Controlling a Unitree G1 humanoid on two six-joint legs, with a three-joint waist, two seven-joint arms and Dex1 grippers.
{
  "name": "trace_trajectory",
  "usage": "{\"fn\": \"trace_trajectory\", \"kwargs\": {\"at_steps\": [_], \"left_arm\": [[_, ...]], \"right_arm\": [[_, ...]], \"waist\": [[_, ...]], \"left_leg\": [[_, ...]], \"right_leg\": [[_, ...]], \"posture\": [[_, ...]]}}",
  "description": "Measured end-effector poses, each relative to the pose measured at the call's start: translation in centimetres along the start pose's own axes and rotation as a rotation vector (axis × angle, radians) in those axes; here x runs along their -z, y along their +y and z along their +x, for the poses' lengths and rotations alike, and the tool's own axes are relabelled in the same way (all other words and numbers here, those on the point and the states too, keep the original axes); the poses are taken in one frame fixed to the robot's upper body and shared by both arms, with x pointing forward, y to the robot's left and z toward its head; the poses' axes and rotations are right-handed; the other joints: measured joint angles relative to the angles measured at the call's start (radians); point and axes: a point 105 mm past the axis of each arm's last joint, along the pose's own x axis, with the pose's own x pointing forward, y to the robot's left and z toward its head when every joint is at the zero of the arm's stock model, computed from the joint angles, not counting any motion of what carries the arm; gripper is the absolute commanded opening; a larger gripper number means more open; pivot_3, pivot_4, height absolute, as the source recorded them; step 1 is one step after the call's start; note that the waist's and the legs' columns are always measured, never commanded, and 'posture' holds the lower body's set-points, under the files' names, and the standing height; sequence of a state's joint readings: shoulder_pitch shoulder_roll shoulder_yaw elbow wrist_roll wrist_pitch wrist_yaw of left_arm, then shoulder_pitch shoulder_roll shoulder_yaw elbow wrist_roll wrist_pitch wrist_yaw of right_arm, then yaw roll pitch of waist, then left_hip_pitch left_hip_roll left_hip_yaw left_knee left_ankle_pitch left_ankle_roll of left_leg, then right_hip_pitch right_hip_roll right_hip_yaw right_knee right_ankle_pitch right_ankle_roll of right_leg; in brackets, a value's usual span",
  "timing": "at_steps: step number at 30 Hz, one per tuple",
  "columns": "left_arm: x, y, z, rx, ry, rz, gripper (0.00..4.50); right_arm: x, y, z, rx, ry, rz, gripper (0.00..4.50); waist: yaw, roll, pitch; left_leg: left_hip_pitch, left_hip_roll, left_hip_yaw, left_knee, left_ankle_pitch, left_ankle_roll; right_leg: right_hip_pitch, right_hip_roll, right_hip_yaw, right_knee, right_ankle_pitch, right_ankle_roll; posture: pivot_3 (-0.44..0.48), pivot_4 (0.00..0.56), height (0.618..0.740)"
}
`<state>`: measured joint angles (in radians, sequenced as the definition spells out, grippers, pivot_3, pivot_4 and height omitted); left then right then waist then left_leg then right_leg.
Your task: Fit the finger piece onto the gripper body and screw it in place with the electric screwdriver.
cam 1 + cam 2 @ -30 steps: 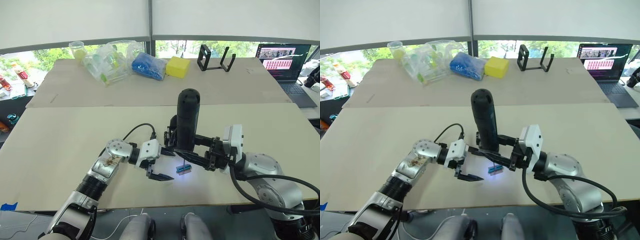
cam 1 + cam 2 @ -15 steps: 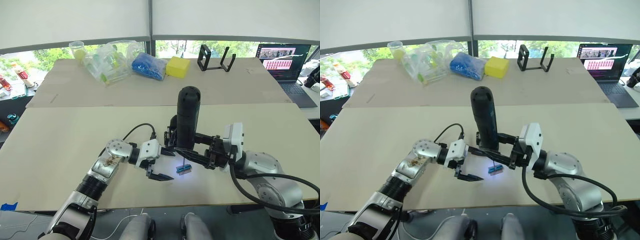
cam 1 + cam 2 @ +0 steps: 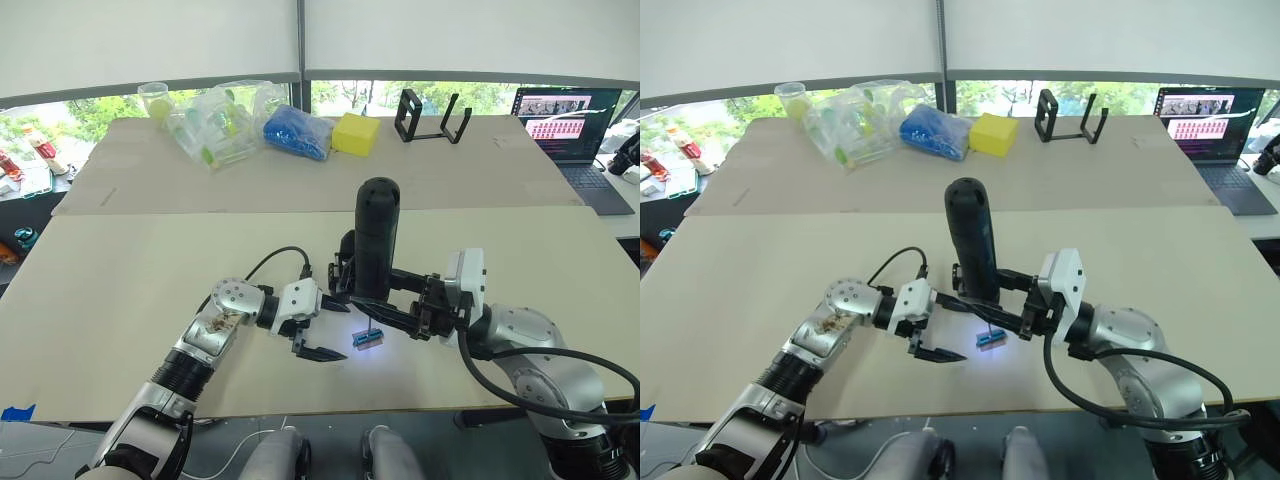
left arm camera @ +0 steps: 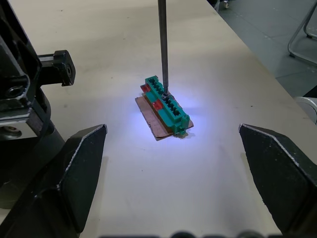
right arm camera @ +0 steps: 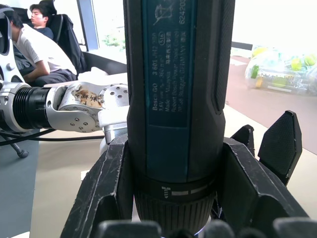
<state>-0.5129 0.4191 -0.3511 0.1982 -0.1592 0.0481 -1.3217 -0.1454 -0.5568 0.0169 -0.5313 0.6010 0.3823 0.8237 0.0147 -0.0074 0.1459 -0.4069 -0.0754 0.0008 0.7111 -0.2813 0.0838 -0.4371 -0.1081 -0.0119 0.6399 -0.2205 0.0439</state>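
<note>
Two pale wooden tables [image 3: 120,270] stand end to end beneath a wide window, the far one carrying clear plastic bags [image 3: 215,120], a blue bag [image 3: 296,132], a yellow block [image 3: 356,133], a black stand [image 3: 432,118] and an open laptop [image 3: 565,122] at its right corner. On the near table, the robot's right gripper [image 3: 385,300] is clamped around the electric screwdriver [image 3: 376,240], its two black fingers pressed against the lower barrel on either side, as the right wrist view shows. The tool stands nearly upright, rounded end at the top, and its thin metal bit [image 4: 162,47] comes down onto a small green-and-brown terminal block [image 4: 166,106], the tip touching the top of the green part. A patch of bluish-white light falls on the table around the block. The left gripper [image 3: 322,328] hovers just to the left of the block with its fingers [image 4: 74,168] spread wide, nothing between them, the block lying ahead of the gap. The gripper body [image 3: 345,262] is held above the table just to the left of the screwdriver, in plain view. In the right wrist view, two seated people [image 5: 29,44] appear in the background beyond the left arm.
</note>
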Motion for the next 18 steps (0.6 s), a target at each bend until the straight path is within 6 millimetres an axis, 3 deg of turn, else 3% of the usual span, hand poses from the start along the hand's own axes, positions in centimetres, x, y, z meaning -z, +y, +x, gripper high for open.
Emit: {"fn": "trace_trajectory", "kwargs": {"at_steps": [18], "left_arm": [[0.02,0.01,-0.04,-0.001,0.002,0.000,4.50]], "right_arm": [[0.03,-0.25,0.05,0.001,0.005,-0.007,1.91]], "waist": [[0.000,0.000,0.000]], "left_leg": [[0.000,0.000,0.000,0.000,0.000,0.000]], "right_leg": [[0.000,0.000,0.000,0.000,0.000,0.000]], "posture": [[0.000,0.150,0.740]]}}
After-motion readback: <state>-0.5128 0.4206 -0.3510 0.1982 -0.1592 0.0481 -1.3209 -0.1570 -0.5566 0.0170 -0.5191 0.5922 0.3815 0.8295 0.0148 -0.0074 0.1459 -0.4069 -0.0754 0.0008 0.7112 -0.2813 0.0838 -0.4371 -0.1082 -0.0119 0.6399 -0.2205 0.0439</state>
